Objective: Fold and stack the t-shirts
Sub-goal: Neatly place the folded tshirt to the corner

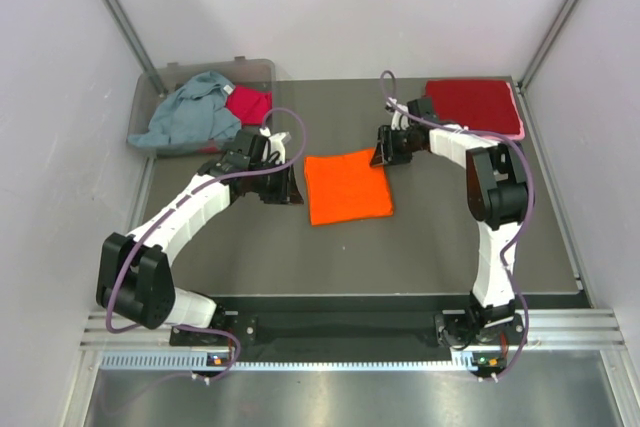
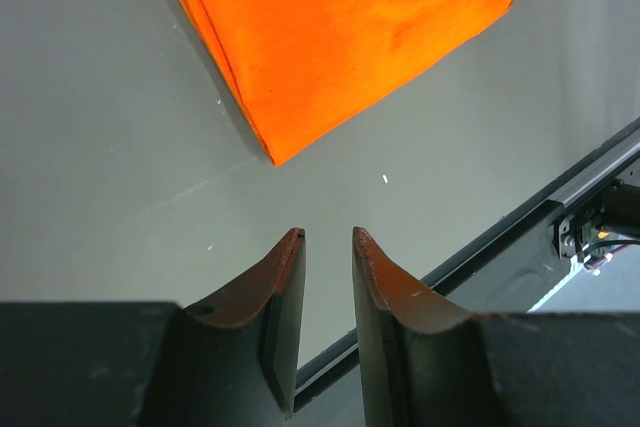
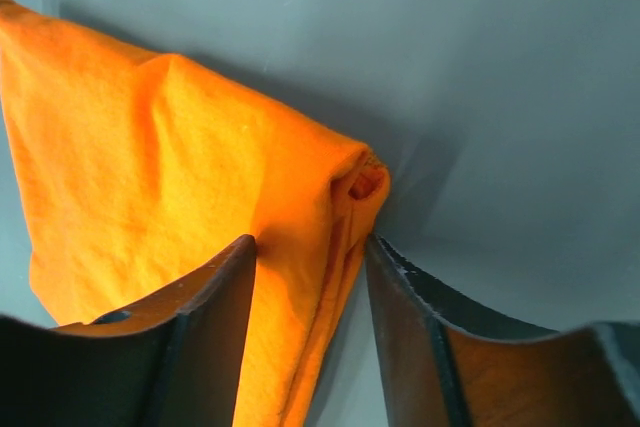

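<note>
Gripping stage, judged: the orange t-shirt [image 1: 347, 187] lies folded to a rectangle at the centre of the surface [image 1: 420, 247], apparently ready to go onto the stack. The right gripper [image 3: 310, 242] sets its jaws either side of the shirt's 1 o'clock corner; they do not pinch it yet. The left gripper [image 2: 328, 234] hovers at the shirt's 9 o'clock side, jaws narrowly apart and holding nothing.

The next move probably calls for a firm pinch through every layer, then a lift toward the dark red t-shirt [image 1: 470, 104] at 1 o'clock without unfolding.

The pink t-shirt [image 1: 521, 133] shows only as a rim beneath the dark red one. The grey-blue t-shirt [image 1: 190, 112] partly covers the magenta t-shirt [image 1: 248, 104] in the clear bin [image 1: 255, 67] at 11 o'clock. The fold's layers cannot be counted.
</note>
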`<state>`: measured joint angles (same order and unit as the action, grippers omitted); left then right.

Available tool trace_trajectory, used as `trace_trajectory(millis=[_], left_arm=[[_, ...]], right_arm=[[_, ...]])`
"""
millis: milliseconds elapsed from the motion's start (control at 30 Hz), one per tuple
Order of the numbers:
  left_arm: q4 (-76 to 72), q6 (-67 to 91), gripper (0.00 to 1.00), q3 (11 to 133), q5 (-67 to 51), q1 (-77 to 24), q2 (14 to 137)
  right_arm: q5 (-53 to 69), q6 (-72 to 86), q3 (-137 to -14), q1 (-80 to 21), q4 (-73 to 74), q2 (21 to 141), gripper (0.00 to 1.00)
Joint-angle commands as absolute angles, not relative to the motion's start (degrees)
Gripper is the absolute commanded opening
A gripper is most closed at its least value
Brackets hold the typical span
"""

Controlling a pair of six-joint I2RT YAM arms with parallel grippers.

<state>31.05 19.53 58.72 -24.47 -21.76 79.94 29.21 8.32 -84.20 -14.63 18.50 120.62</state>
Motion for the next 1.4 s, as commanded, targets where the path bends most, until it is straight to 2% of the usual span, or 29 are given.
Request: trace_trajectory(millis=[0,233,333,367,433,833,967,1367], left_arm=[[29.97,18.98,0.31,58.71,-25.49,-21.36,78.14],[29.62,18.90,0.31,58.62,-24.96,-21.36,77.70],[29.79,18.90,0.31,58.45,-25.22,-21.27,77.87],[29.79,18.81,0.31,58.36,-25.22,-21.27,77.87],[29.80,18.81,0.31,58.27,-25.22,-21.18,77.87],[29.97,19.07,0.30,58.36,-25.13,-21.27,77.70],[29.53,18.99,0.30,57.83,-25.14,-21.27,77.34],[30.06,19.07,0.30,57.39,-24.17,-21.27,77.96]], right_arm=[[29.70,6.42,-83.85,-15.38,20.40,121.73,0.47],[31.82,7.56,-83.76,-15.38,19.25,122.52,0.37],[31.38,7.03,-83.94,-15.47,19.51,121.73,0.17],[31.38,6.94,-83.85,-15.38,19.42,121.29,0.06],[31.38,6.68,-83.50,-15.38,19.16,119.27,0.00],[17.41,4.23,-82.26,-15.38,24.51,104.51,0.00],[11.00,0.71,-87.71,-15.38,30.92,105.20,0.00],[-5.16,-7.37,-101.77,-14.77,38.06,109.07,0.00]])
